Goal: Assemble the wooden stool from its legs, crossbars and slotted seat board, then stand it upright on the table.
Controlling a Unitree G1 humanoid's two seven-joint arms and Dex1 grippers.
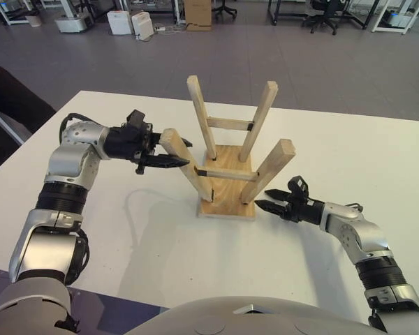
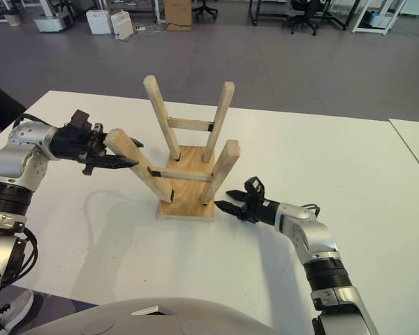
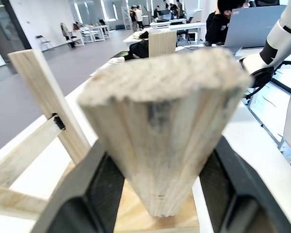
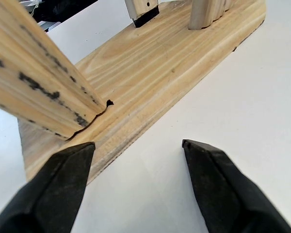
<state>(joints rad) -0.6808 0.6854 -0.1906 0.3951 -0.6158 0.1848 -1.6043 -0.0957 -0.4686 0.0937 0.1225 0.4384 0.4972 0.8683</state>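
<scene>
On the white counter [image 1: 126,244] the stool [image 1: 227,174] rests upside down, its seat board [image 1: 227,204] flat on the surface and all four legs pointing up, joined by a near crossbar [image 1: 227,174] and a far crossbar [image 1: 229,123].

The left fingers [image 1: 171,162] are closed around the upper end of the near-left leg [image 1: 195,174], one on each side of it, well above the counter. That leg leans outward toward the left arm.

The right fingers [image 1: 269,206] are spread apart and hold nothing. They sit low, just over the counter, aimed at the near right corner of the seat board, just beside the foot of the near-right leg [image 1: 269,171]. Whether a tip touches the board I cannot tell.

From the left wrist, the cut end of the gripped leg [image 3: 160,121] stands between two dark fingers [image 3: 94,184] that press its sides, a contact the head views only hint at. From the right wrist, the two fingers [image 4: 63,179] show a wide gap, with the board's edge [image 4: 150,126] running across it and the leg's socket [image 4: 99,109] in the board close to one tip.
</scene>
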